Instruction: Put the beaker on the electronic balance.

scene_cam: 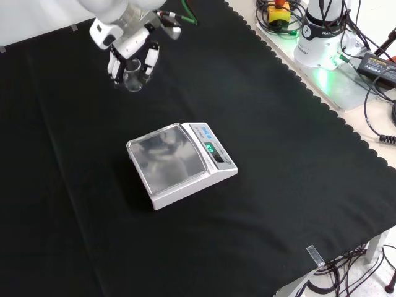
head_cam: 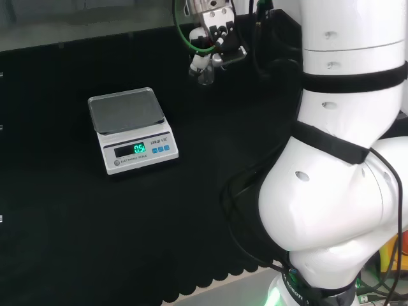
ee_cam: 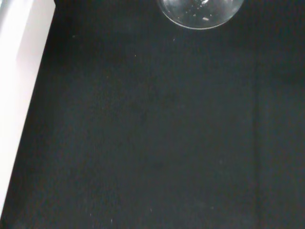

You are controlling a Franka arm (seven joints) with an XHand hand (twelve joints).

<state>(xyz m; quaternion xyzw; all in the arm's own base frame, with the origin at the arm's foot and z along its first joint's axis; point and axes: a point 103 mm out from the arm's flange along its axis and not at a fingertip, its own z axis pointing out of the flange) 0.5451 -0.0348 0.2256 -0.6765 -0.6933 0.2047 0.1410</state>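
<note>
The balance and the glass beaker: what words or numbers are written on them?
Electronic balance, green digits on its display: a 0 and a 5 can be read.
Small print round the display: too small to read.
Blue buttons: signs too small to read.
Beaker in the hand: no marks readable.

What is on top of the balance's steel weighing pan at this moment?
Nothing rests on the square steel weighing pan of the white electronic balance; it shows reflections alone. The small clear glass beaker is apart from it, inside the black and white hand's curled fingers.
</note>
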